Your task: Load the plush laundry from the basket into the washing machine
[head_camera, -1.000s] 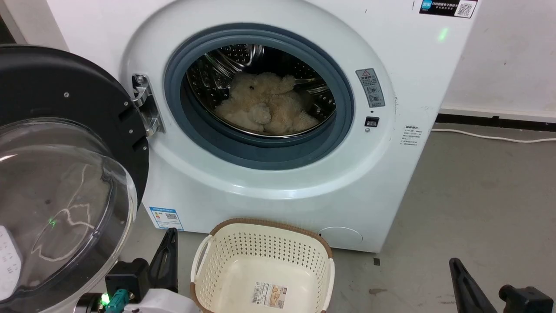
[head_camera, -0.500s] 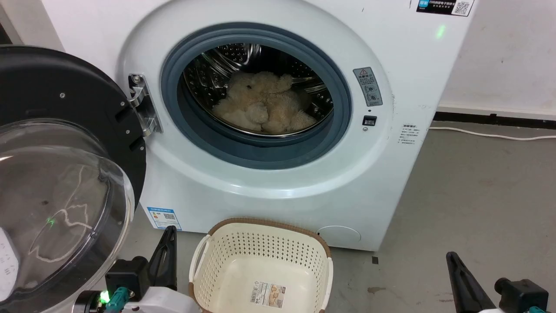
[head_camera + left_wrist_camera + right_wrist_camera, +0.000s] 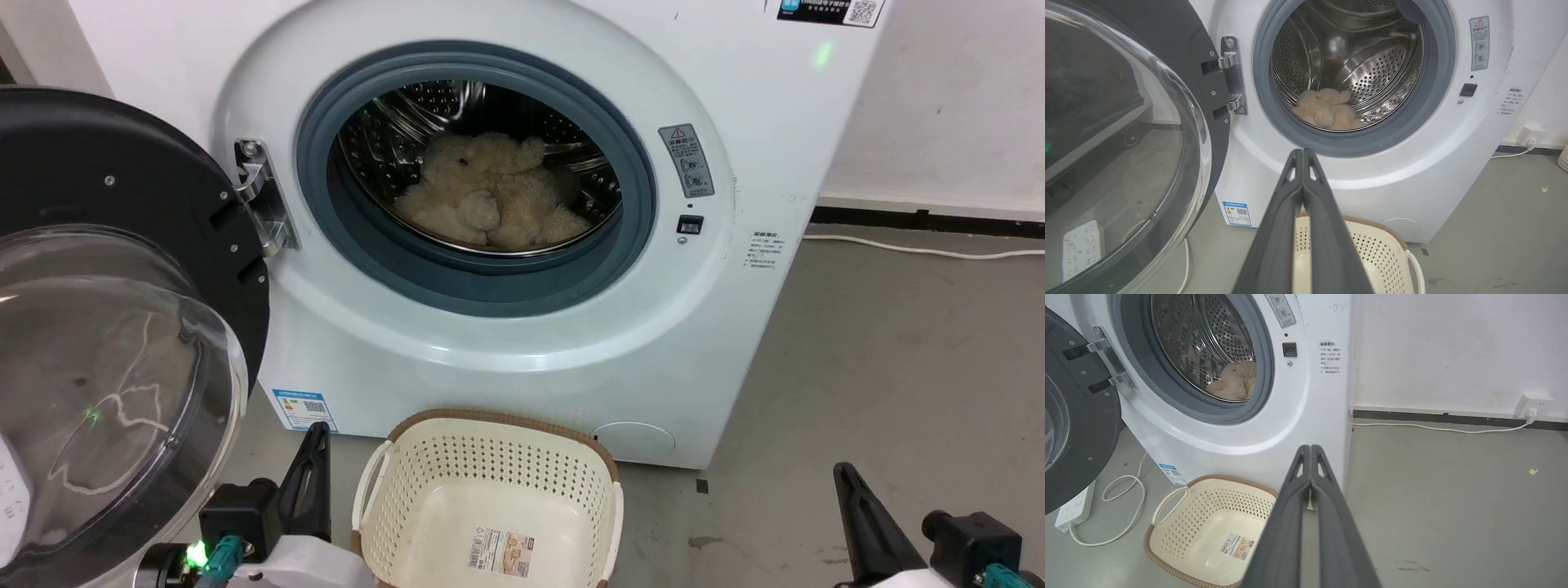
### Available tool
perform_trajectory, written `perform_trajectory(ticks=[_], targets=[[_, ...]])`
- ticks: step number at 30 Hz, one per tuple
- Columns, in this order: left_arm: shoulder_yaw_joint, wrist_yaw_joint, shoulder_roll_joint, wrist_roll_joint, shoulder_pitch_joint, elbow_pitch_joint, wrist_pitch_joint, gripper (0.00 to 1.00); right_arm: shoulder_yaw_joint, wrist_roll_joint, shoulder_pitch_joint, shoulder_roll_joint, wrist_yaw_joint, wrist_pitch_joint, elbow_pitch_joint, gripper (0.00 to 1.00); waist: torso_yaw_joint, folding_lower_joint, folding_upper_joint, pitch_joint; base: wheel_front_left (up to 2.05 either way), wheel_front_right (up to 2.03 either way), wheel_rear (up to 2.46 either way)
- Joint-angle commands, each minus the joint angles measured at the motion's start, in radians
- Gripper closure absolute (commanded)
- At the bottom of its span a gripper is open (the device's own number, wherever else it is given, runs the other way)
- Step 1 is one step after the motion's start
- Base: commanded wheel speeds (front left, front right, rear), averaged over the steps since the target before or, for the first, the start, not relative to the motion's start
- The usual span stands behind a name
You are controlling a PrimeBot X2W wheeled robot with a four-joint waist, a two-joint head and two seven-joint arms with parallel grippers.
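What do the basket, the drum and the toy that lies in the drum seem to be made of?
Basket: seemingly moulded plastic, matt cream, with regular rows of holes; its brown rim looks woven, perhaps only an imitation. Drum: probably stainless steel, being shiny, reflective and perforated. Plush toy: soft synthetic fur by its look, with a shaggy cream-beige pile.

No word could be read in full. On the front of the washing machine (image 3: 506, 359), a grey warning label (image 3: 691, 160) with a red triangle sign stood at 3 o'clock of the gasket ring (image 3: 482, 286); its pictograms were too small to make out. A black sticker (image 3: 829, 10) with a QR code and white Chinese print sat at 2 o'clock, a block of small Chinese print (image 3: 762, 249) at 4 o'clock, and a blue-edged label (image 3: 304, 408) with a QR code at 7 o'clock. The floor of the basket (image 3: 490, 457) carried a sticker (image 3: 502, 551) with a barcode, its print illegible.
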Motion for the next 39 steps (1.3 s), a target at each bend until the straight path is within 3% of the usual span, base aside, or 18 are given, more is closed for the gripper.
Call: perform_trajectory(ticks=[1,39], targets=[[0.01,-0.009,-0.009,0.015,-0.012,0.002,0.004,1.0,0.002,-0.011,-0.017,-0.001,0.0,0.003,0.0,1.0,-0.001,-0.0001,0.0,0.0,0.0,0.0,0.0],[0.091,-0.067,-0.076,0.123,-0.024,0.007,0.041,1.0,0.02,-0.072,-0.075,-0.001,0.001,0.032,-0.001,1.0,-0.02,-0.0001,0.0,0.01,0.0,0.0,0.0]])
